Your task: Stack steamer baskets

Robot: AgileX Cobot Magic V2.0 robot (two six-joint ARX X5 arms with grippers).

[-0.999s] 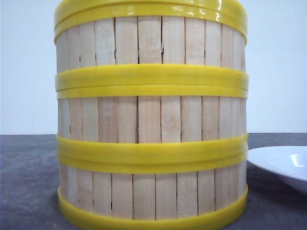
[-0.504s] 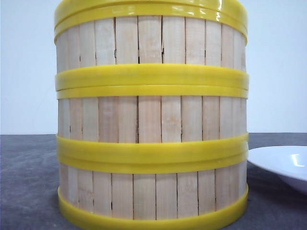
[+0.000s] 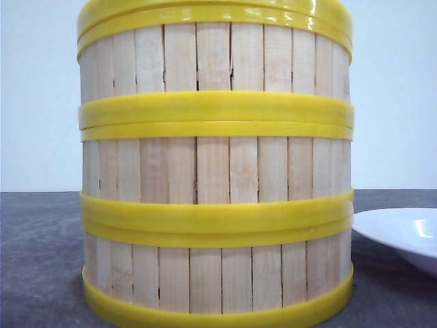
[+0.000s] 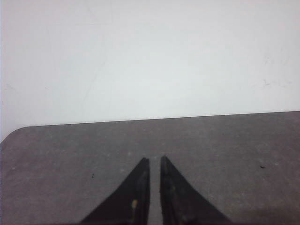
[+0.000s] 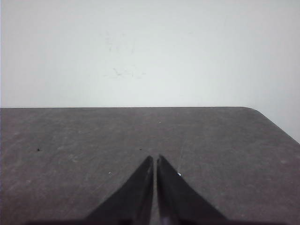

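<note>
The baskets (image 3: 215,167) fill the middle of the front view from top edge to bottom edge, already one on another in a straight column. Three tiers of pale slats show, parted by double yellow bands where one rim sits on the next, so each wall rests squarely on the one beneath and the column stands upright without lean. At the top of the frame a further glossy yellow band (image 3: 215,17) caps the column; whether it is a rim or a lid cannot be told from here. The stack stands on the grey tabletop (image 3: 41,260), close to the camera, which is why it hides most of the scene behind. A white plate (image 3: 403,236) lies at the right edge of the frame, just beside the bottom tier and apart from it.

Neither arm shows in the front view. In the left wrist view the left end effector (image 4: 151,161) points over bare tabletop toward a white wall, its fingers nearly together with only a thin slit between, gripping nothing. The right end effector (image 5: 154,159) in its own view looks the same: tips almost touching, nothing held, only tabletop ahead. Both seem parked away from the column, so as not to nudge it.

By this layout the stacking looks finished, or close to it.
</note>
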